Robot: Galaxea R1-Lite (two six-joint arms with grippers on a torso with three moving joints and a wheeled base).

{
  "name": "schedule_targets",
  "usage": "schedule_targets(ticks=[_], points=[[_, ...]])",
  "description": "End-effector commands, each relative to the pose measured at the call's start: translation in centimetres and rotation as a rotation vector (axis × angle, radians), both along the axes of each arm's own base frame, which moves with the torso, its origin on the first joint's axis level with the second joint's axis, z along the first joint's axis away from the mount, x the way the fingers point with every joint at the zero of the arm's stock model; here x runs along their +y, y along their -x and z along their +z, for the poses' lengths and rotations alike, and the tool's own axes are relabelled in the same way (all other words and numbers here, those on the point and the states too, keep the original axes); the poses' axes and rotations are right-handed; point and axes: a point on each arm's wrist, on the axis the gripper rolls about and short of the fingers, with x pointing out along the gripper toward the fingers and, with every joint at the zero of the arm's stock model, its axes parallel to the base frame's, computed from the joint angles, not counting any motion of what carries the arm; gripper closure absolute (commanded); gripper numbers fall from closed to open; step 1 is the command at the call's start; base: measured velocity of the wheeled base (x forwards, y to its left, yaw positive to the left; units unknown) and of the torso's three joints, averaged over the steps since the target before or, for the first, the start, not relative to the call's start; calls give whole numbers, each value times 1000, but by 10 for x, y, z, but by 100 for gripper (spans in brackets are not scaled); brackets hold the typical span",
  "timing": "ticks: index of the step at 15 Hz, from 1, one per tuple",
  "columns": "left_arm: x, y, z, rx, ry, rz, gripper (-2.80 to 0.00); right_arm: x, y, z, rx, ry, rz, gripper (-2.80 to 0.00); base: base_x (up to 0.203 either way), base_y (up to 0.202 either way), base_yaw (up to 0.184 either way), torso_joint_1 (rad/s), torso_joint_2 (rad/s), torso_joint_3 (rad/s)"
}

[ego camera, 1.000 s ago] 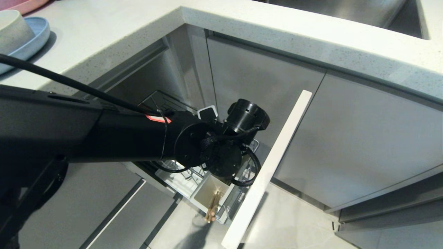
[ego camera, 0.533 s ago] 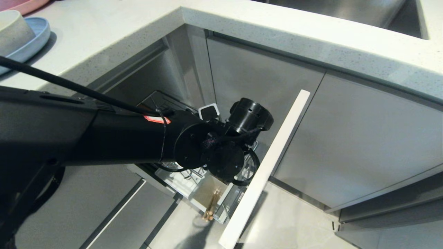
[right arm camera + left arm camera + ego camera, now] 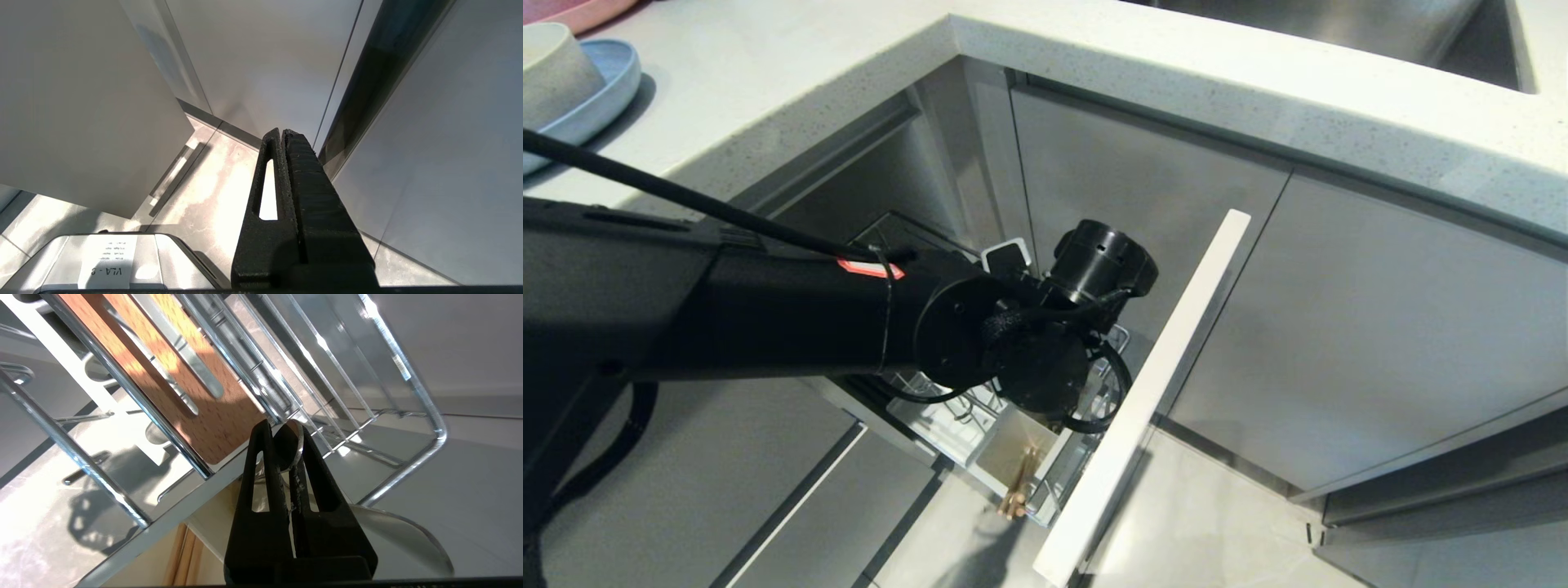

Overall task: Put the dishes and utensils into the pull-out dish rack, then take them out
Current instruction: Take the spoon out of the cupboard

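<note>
Left tool (image 3: 286, 428) clamped on a spoon (image 3: 295, 451) inside the pulled-out rack (image 3: 425, 412), chopsticks (image 3: 1018, 490) in its caddy (image 3: 1003, 447); right tool (image 3: 282, 132) closed, empty, near the floor; bowl (image 3: 551, 73) and plate (image 3: 609, 86) on the worktop (image 3: 792, 65)

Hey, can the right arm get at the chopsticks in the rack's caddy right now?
Probably not. The right gripper hangs shut near the floor beside cabinet fronts, with no rack in its view. The chopsticks stand in the white caddy under the left arm, behind the grey door front.
</note>
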Motion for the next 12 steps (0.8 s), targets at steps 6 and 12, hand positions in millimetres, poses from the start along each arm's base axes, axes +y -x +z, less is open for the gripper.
schedule_targets(ticks=[6,12], points=[[18,46,61,-98,131,-64,0,0,0,-1,-3,0,1,0,0,0,0,0,0,0],[26,61,74,-123,122,-58,0,0,0,-1,-3,0,0,0,0,0,0,0,0,0]])
